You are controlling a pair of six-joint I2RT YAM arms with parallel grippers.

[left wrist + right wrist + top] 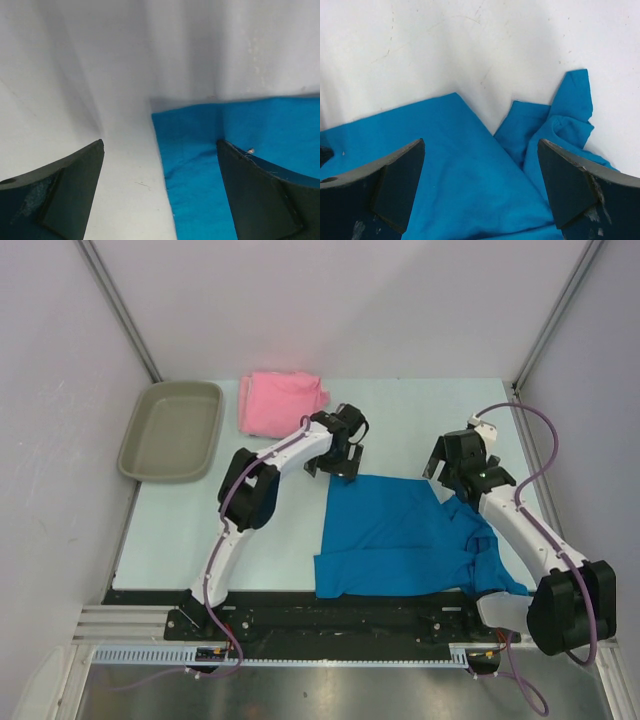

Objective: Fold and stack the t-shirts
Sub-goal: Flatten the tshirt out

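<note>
A bright blue t-shirt (400, 535) lies partly folded on the table's right middle, with a rumpled sleeve (495, 555) at its right. A light pink t-shirt (280, 402) lies folded at the back. My left gripper (340, 462) is open above the blue shirt's far left corner (200, 150). Its jaws straddle the shirt's edge. My right gripper (448, 478) is open above the blue shirt's far right corner (470, 165), next to the sleeve (570, 120). Neither gripper holds anything.
A grey-beige plastic tray (172, 430) sits at the back left, beside the pink shirt. Grey walls close in the table on three sides. A black rail (330, 620) runs along the near edge by the arm bases.
</note>
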